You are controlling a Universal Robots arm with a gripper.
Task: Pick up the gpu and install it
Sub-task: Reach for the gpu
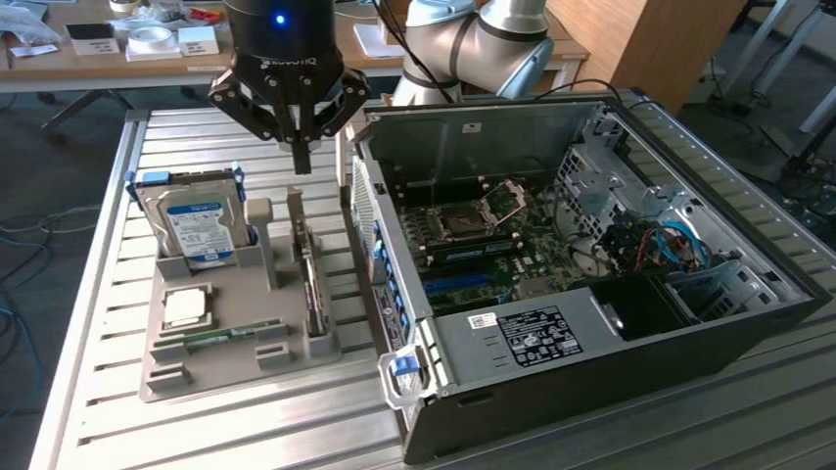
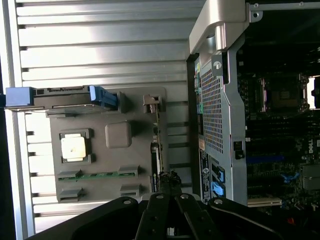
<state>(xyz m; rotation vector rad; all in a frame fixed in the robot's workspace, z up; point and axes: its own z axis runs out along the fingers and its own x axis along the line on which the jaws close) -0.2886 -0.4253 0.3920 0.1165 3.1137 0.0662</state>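
Observation:
The gpu (image 1: pixel 311 284) stands on its edge in a slot of the grey holder (image 1: pixel 170 377), a thin dark card with its metal bracket end pointing up at the far side. In the wrist view the gpu (image 2: pixel 157 145) appears edge-on as a narrow strip. My gripper (image 1: pixel 301 162) hangs well above the card, not touching it. Its two fingers are pressed together, shut on nothing, and their tips (image 2: pixel 170 179) lie over the card's near end in the wrist view.
The holder also carries a silver hard drive (image 1: pixel 196 227), a square processor (image 1: pixel 184 306) and a green memory stick (image 1: pixel 222 336). The open computer case (image 1: pixel 731 323) lies at the exterior view's right, close beside the holder, motherboard (image 1: pixel 484 250) exposed. All rest on a slatted metal table (image 1: pixel 92 294).

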